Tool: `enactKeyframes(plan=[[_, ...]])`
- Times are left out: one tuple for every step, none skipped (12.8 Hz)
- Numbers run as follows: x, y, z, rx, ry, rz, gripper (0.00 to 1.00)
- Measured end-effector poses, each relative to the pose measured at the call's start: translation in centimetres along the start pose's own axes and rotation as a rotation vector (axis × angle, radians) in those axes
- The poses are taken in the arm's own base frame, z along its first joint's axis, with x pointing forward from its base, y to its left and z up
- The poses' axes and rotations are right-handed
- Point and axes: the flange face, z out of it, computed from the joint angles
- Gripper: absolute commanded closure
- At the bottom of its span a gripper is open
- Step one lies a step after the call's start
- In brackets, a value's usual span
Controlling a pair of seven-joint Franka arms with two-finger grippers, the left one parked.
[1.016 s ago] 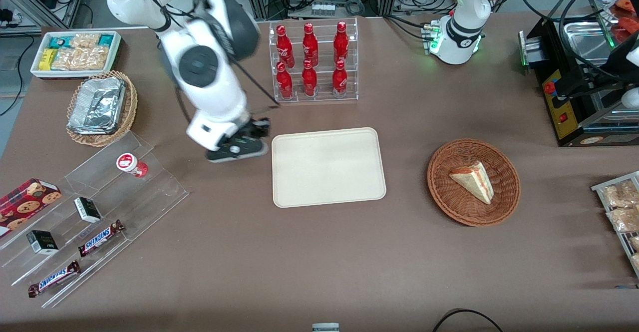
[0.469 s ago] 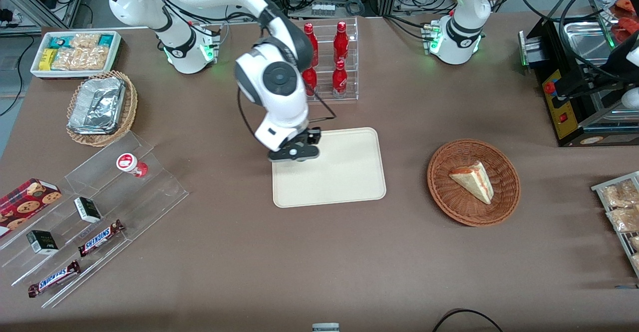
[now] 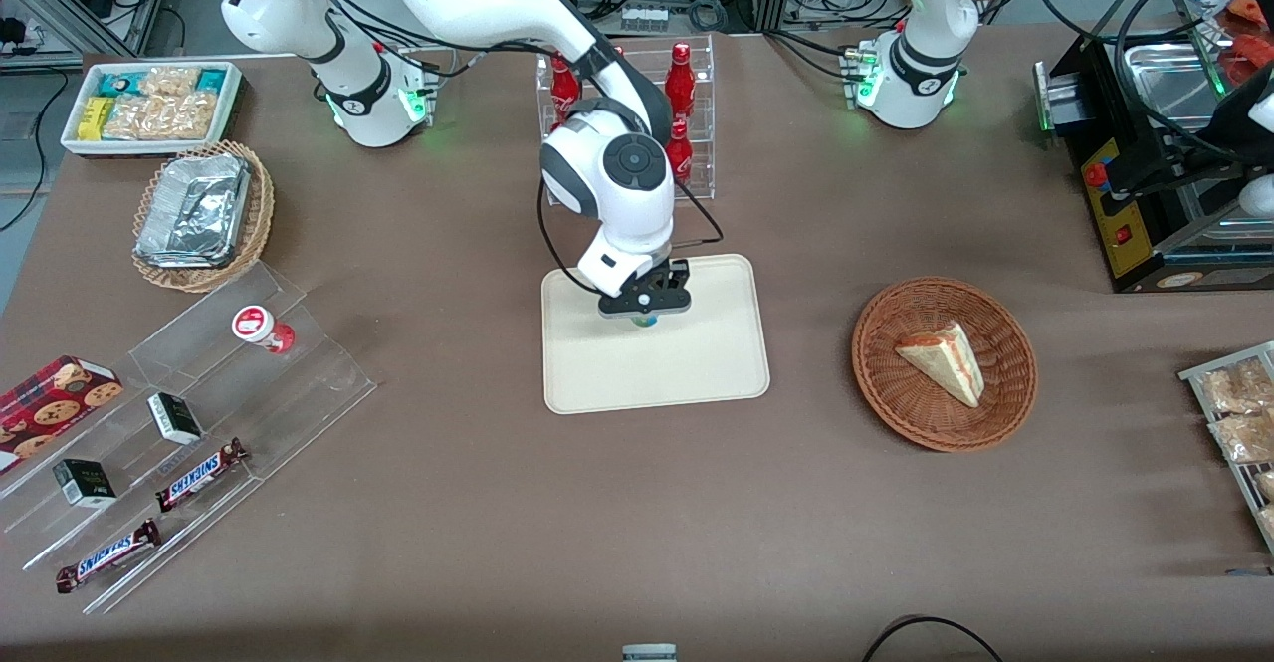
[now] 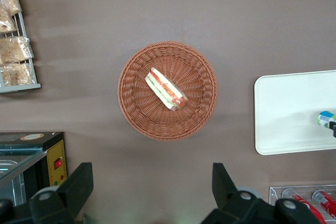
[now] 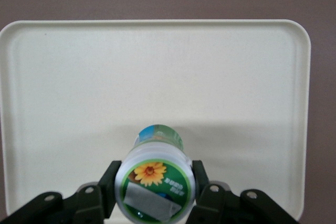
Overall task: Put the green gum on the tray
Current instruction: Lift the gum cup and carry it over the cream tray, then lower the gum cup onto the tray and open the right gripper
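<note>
I'm swinging the hand (image 3: 645, 312) in from the worktop's edge — now hovering over the tray (image 3: 717, 383), pinching the green gum (image 5: 156, 178) (lowering comes next).

We see the gripper (image 3: 644, 310) gripping the green gum (image 5: 155, 179) over the tray (image 3: 697, 383), whose bare surface lies open nearer the camera; the bottle rack (image 3: 687, 159) crowds the arm farther off.

Illumination: even, diffuse, overhead. The gripper (image 3: 644, 306) over the tray (image 5: 63, 77) casts a soft shadow toward 9 o'clock. Focus sharp; foil container (image 3: 194, 209) shows mild glare.
</note>
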Motion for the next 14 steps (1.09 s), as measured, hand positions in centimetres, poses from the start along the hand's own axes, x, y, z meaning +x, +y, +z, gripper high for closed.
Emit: enactKeyframes(plan=[[0.1, -0.1, 0.9, 0.003, 0.012, 0.0, 1.0], [0.2, -0.1, 1.7, 0.001, 0.016, -0.001, 1.0], [0.1, -0.2, 2.5, -0.003, 0.017, -0.003, 1.0], [0.1, -0.2, 3.0, -0.008, 0.015, -0.004, 1.0], [0.1, -0.2, 3.3, -0.011, 0.014, -0.004, 1.0], [0.1, -0.1, 3.5, -0.014, 0.013, -0.004, 1.0], [0.1, -0.1, 3.6, -0.015, 0.012, -0.005, 1.0], [0.0, -0.1, 3.7, -0.016, 0.011, -0.005, 1.0], [0.0, -0.1, 3.9, -0.017, 0.01, -0.005, 1.0], [-0.2, -0.3, 4.0, -0.017, 0.007, -0.008, 1.0], [-0.6, -0.6, 4.2, -0.014, 0.003, -0.014, 1.0], [-0.8, -0.9, 4.3, -0.009, 0.003, -0.016, 1.0], [-0.8, -1.0, 4.2, -0.006, 0.003, -0.014, 0.69], [-0.8, -1.0, 4.3, -0.002, 0.001, -0.009, 0.01]])
